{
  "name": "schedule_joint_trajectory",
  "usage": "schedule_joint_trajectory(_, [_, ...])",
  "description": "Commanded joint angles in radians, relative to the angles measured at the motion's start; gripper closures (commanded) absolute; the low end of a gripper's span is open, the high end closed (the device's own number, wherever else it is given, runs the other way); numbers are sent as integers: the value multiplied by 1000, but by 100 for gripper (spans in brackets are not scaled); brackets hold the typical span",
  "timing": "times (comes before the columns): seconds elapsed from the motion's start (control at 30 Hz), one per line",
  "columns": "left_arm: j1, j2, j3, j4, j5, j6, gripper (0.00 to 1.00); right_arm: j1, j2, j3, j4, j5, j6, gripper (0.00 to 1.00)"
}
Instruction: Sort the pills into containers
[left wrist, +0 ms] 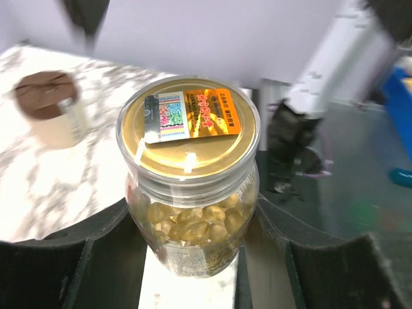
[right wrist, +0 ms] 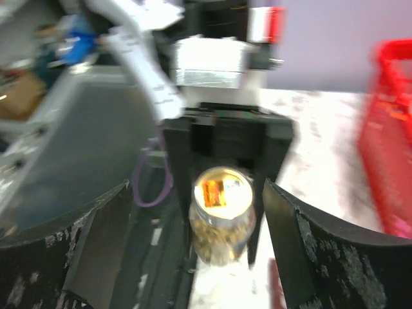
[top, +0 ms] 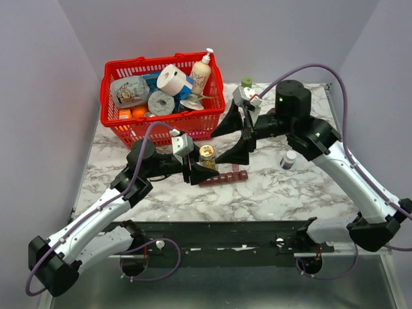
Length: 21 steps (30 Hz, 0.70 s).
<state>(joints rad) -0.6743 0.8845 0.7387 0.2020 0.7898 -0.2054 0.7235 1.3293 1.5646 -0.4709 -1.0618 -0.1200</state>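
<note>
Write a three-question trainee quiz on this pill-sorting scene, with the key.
1. True or false: the bottle held in the left gripper has a gold seal across its mouth.
2. Which gripper stands open with nothing in it? A: the left gripper. B: the right gripper. C: both.
3. Fill in: the containers lie on the ____, in neither gripper.
Key: 1 true; 2 B; 3 table.
</note>
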Motion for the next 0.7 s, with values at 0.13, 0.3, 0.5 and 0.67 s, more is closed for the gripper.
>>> schedule_joint_trajectory(0.13, [-2, -1, 59, -187, -405, 84, 100, -6, -53, -37, -38, 566, 118, 10])
schedule_joint_trajectory(0.3, [-22, 36, 76, -182, -475, 74, 100, 4, 1, -26, -35, 648, 158, 10])
schedule_joint_trajectory(0.5, [-31, 71, 85, -173, -478, 61, 100, 43, 48, -9, -46, 704, 131, 10])
schedule_joint_trajectory(0.67, [-36, 87, 94, -174, -477, 55, 100, 71, 67, -6, -52, 709, 131, 11])
